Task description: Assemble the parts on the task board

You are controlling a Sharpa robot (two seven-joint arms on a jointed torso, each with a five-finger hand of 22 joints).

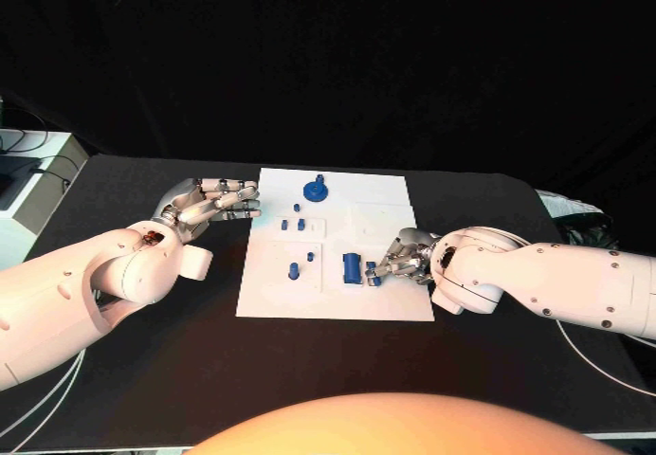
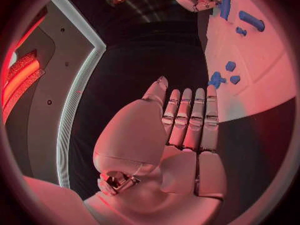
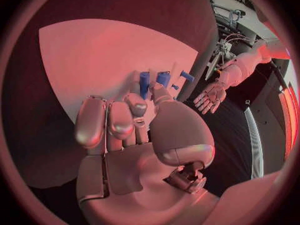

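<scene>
Where the flat white rectangular task board (image 1: pixel 335 299) lies in the middle of the matte black table (image 1: pixel 151 379), small blue plastic parts are scattered over its surface. A round blue disc-shaped part with a short upright stem (image 1: pixel 316 191) sits near the board's far edge, just beside a tiny blue peg (image 1: pixel 299 208). Two small blue blocks (image 1: pixel 291 226) lie side by side a little nearer, toward the board's left edge. Nearer still, an elongated blue pin (image 1: pixel 293 271) lies close to the left edge, with another small blue piece (image 1: pixel 312 256) beside it. Toward the board's right side stands a taller blue rectangular block (image 1: pixel 352 268), and a further small blue piece (image 1: pixel 373 279) sits just beside it below the fingertips of the right hand (image 1: pixel 401 258). That silver hand is raised over the board's right portion with its fingers curled down above these blue pieces; in the right wrist view the blue block lies beyond its fingertips, and a firm grip cannot be confirmed. The left hand (image 1: pixel 212 204) hovers off the board's left edge above the bare table, fingers straight, close together and holding nothing. Behind the table hangs a black backdrop.
</scene>
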